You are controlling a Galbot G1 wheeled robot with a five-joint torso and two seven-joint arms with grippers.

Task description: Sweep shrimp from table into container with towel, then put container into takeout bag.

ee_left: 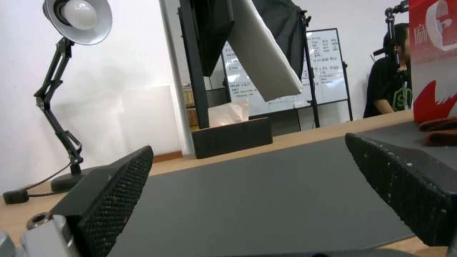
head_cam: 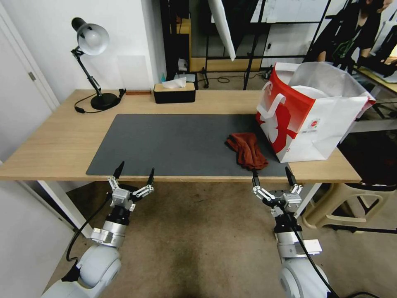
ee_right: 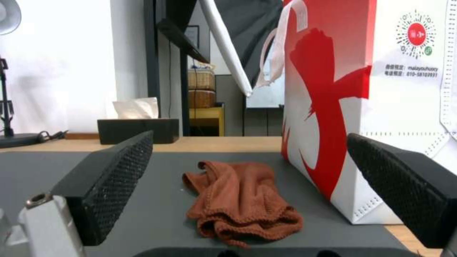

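The rust-brown towel (head_cam: 247,154) lies crumpled on the dark mat (head_cam: 165,145) of the light-wood table (head_cam: 53,140), right beside the red and white takeout bag (head_cam: 310,120). A round white rim, the container (head_cam: 309,92), shows inside the bag's open top. The shrimp are out of view. My right gripper (head_cam: 272,176) hangs open just off the table's near edge, in front of the towel (ee_right: 242,200) and the bag (ee_right: 333,107). My left gripper (head_cam: 135,173) is open too, at the near edge by the mat's left corner, with nothing between its fingers (ee_left: 114,192).
A black tissue box (head_cam: 174,93) and a desk lamp (head_cam: 92,41) stand along the table's far edge. A beige stool (head_cam: 339,203) sits on the floor beyond the table's right end. White table legs stand below both near corners.
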